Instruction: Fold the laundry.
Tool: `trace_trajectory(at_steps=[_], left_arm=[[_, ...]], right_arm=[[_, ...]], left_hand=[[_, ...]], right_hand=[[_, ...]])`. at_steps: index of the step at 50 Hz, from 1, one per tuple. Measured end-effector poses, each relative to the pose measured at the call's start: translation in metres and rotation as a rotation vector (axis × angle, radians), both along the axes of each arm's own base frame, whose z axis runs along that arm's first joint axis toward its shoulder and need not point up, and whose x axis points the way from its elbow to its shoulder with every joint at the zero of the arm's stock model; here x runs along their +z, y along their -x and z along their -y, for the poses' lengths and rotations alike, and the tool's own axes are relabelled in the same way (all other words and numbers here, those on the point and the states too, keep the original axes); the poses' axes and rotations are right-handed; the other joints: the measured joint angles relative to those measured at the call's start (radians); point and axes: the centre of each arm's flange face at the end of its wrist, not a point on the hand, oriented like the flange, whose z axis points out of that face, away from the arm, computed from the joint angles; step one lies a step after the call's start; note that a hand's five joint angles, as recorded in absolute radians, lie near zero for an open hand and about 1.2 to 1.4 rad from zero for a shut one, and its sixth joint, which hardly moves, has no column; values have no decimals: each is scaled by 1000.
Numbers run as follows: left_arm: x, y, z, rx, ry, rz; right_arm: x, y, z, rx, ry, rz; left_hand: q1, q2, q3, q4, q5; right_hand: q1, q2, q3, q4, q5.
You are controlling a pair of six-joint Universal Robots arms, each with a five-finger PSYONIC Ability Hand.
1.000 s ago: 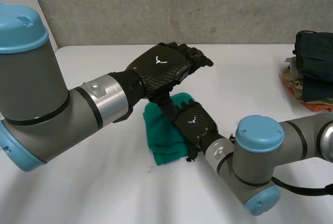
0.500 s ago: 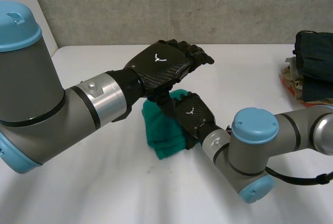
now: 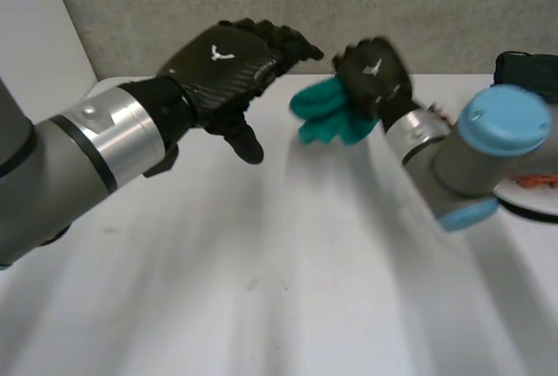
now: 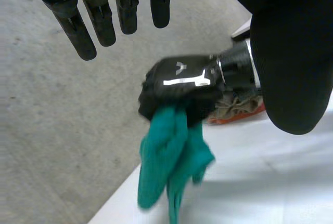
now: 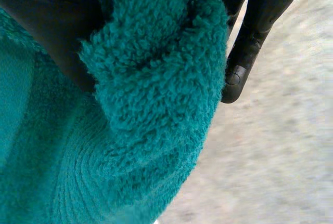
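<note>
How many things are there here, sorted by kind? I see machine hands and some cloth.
Robot hands: 2, the left robot hand open, the right robot hand shut on the cloth.
Cloths: 1, a teal fluffy cloth, held up in the air.
Laundry piles: 1, a laundry pile beyond the right robot hand; its pieces are too blurred to count.
Tables: 1, the white table.
Total: 5.

Falling bright and even from overhead, washing the white worktop (image 3: 288, 306) pale, glinting softly on the glossy back of the left robot hand (image 3: 222, 66) and on the right arm's blue cap (image 3: 507, 114), lighting the fuzzy pile of the teal cloth (image 5: 156, 78) evenly.
</note>
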Motion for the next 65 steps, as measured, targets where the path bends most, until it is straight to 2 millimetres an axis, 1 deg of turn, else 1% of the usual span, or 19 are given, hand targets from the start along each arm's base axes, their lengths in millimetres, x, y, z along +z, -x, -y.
trace_trajectory(at_steps=[7,9,14,15,17,18,19,24,25,31,32,34,35,39,43,51,58,62,65], left_arm=[[8,-5,0,14,11,-17],[8,-5,0,13,8,-20],[7,-5,-1,11,2,-22],[7,-5,-1,10,0,-22],[6,-5,-1,10,-2,-21],[6,-4,-1,8,-3,-20],[5,-4,-1,7,-4,-20],[3,-3,-2,2,-10,-16],[3,-2,-2,2,-11,-16],[-2,-1,-3,-1,-24,-9],[-4,-1,-3,-1,-29,-6],[-6,-1,-4,-2,-35,-3],[-8,-1,-4,-3,-39,-1],[-12,0,-4,-6,-51,5],[-14,1,-5,-9,-56,8],[-13,2,-6,-12,-54,7],[-13,2,-6,-14,-57,4],[-14,2,-7,-16,-65,3],[-15,2,-8,-16,-69,4]], right_arm=[[57,42,47,-82,131,101],[81,67,66,-121,174,155],[113,115,93,-187,231,232],[125,141,104,-220,257,256],[130,156,111,-238,270,264],[133,181,121,-266,286,267],[133,190,125,-276,289,266],[111,249,148,-311,269,234],[110,251,149,-311,267,232],[58,307,162,-305,183,201],[38,323,163,-298,150,193],[20,336,163,-288,119,183],[1,346,162,-276,83,174],[-42,361,157,-242,-2,155],[-60,373,153,-242,-40,148],[-65,383,152,-258,-50,146],[-62,376,155,-252,-55,155],[-52,371,154,-280,-58,181],[-38,372,150,-330,-56,210]], left_hand=[[0,0,0,0,0],[0,0,0,0,0],[0,0,0,0,0],[0,0,0,0,0],[0,0,0,0,0],[0,0,0,0,0],[0,0,0,0,0],[0,0,0,0,0],[0,0,0,0,0],[0,0,0,0,0],[0,0,0,0,0],[0,0,0,0,0],[0,0,0,0,0],[0,0,0,0,0],[0,0,0,0,0],[0,0,0,0,0],[1,0,0,0,0],[3,0,0,0,0],[3,0,0,0,0]], right_hand=[[0,0,0,2,0],[0,0,0,3,0],[0,0,0,3,0],[0,0,0,3,0],[0,0,0,3,0],[0,0,6,3,0],[0,0,9,3,0],[0,0,9,3,0],[0,0,9,3,0],[10,0,9,3,0],[10,0,9,3,0],[10,0,9,3,0],[10,0,9,3,0],[10,0,17,3,25],[10,0,28,3,48],[10,0,28,3,52],[-14,-42,-2,-27,25],[-594,-758,-727,-756,-620],[-726,-955,-941,-950,-845]])
